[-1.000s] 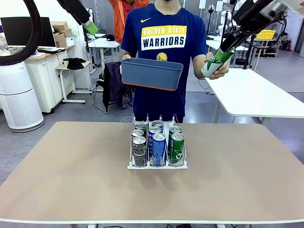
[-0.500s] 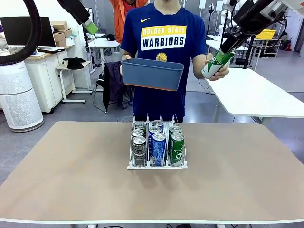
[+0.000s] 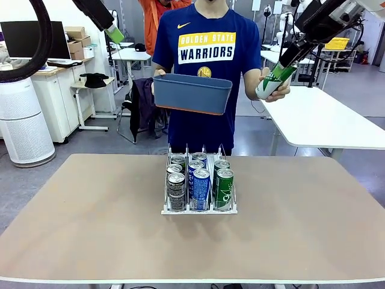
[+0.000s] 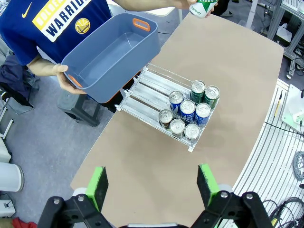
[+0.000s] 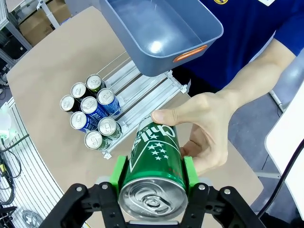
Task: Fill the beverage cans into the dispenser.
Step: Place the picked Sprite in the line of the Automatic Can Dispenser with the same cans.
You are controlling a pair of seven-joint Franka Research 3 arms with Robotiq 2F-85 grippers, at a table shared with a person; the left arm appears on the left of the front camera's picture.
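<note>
On the table [image 3: 90,229], the dispenser [image 3: 199,208] holds eight beverage cans. Beyond it, nothing has shifted in the last second: the right claw [image 5: 152,176] stays clamped on a green can [image 5: 154,159] that the person's hand [image 5: 209,128] also grips, so the handover is likely unfinished. The left claw [image 4: 152,184] hangs open, empty.
</note>
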